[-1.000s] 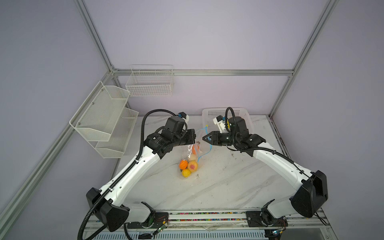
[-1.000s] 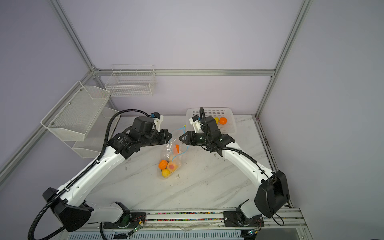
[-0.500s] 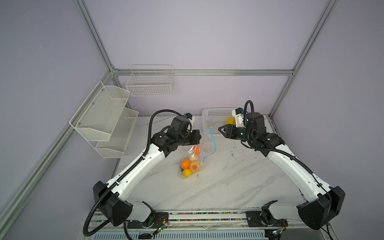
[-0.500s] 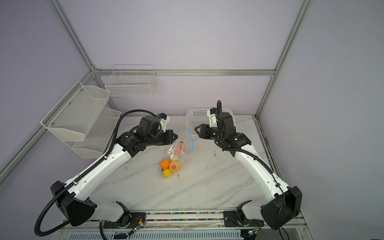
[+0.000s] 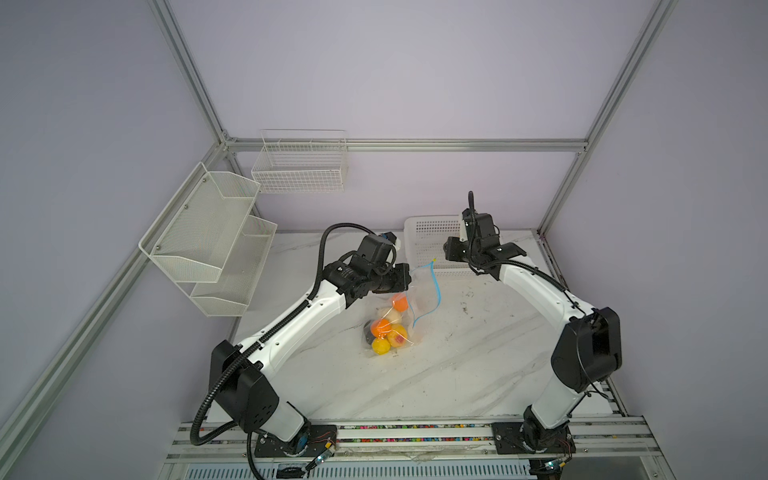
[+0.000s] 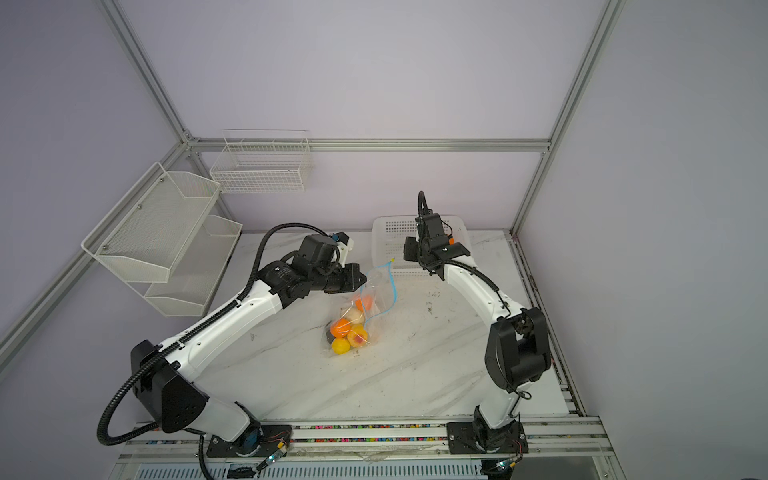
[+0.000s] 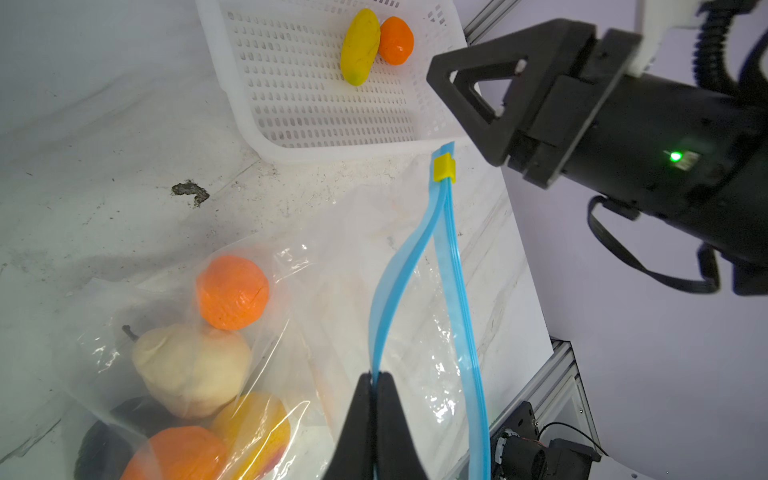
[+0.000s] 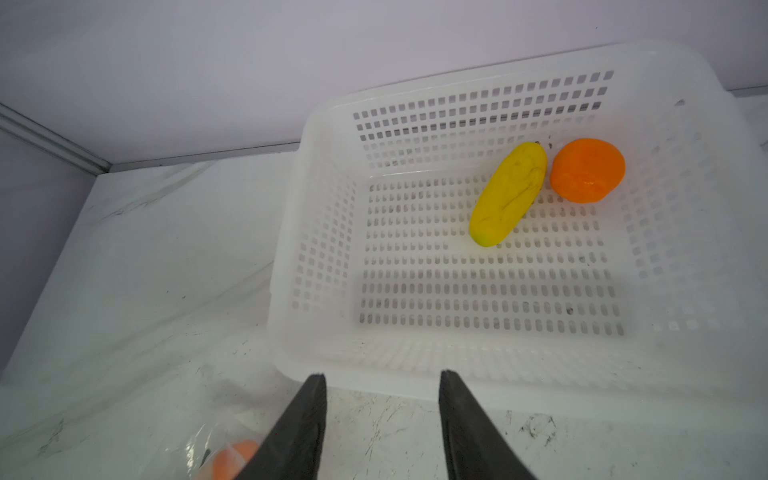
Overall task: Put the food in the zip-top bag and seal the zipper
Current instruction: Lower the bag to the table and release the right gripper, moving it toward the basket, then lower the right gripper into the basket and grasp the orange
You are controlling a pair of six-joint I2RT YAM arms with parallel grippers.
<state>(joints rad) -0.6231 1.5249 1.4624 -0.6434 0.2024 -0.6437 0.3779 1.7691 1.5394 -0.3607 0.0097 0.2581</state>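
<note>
Nearest to me, toward the middle of the surface (image 5: 478,374), the zip-top bag (image 5: 419,316) slumps with its filled belly on the marble and its mouth lifted toward the far edge. My left pincer (image 7: 374,395) is clamped fully shut on one lip of the zipper (image 7: 453,282). It pinches the blue strip so the bag hangs up and the two lips bow apart. I judge that is the reason for the hold: it gives my other arm a gap to drop things through. The yellow slider (image 7: 444,167) sits at the strip's far end, so the zipper is unsealed.

Inside the bag lies part of the food (image 5: 380,328), heaped together at the bottom: two orange balls (image 7: 232,291), a cream bulb (image 7: 191,368), two yellow fruits (image 5: 380,345) and a dark lump (image 7: 99,449).

Farther on, my right pincer (image 8: 382,415) hangs about half open and empty by the near rim of the white basket (image 8: 316,216), which stands in the surface's far right corner. Its jaws point into the basket, I reckon to fetch the next piece. Two pieces wait there, touching each other near the far wall: an elongated yellow fruit (image 8: 509,193) and a third orange ball (image 8: 587,170). Both have yet to go in before the slider can be run across.
</note>
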